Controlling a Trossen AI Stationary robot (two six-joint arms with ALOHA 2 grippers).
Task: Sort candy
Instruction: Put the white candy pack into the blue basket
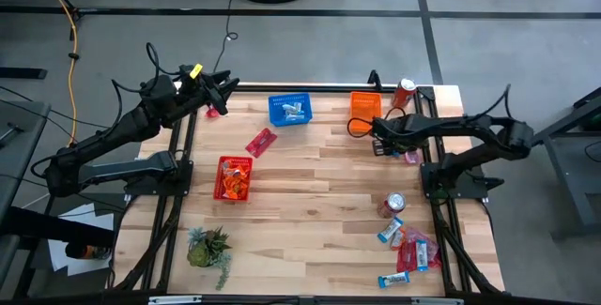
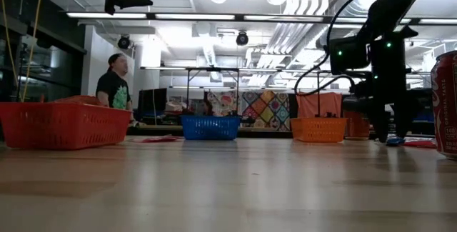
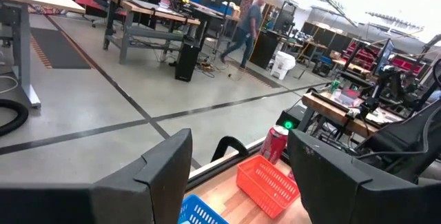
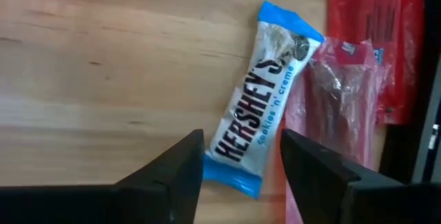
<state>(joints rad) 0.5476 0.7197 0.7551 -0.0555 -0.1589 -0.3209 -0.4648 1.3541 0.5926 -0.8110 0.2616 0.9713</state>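
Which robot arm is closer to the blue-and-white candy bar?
Right. The right pincer straddles the blue-and-white candy bar on the table, fingers either side. The left pincer hangs far across, above the table's far left corner.

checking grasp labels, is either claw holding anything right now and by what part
Nothing is firmly held. The right claw straddles one end of the blue-and-white wrapped candy bar lying on the wooden table, its fingers not clamped. The left claw hangs open and empty in the air.

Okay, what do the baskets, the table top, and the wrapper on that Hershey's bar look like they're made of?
The orange basket, the blue basket and the red basket look like moulded plastic, going by their open mesh walls and bright solid colour. The table looks like butcher-block wood, showing jointed planks and grain under a smooth finish. The Hershey's bar wrapper seems to be thin glossy plastic film, crimped at its blue ends.
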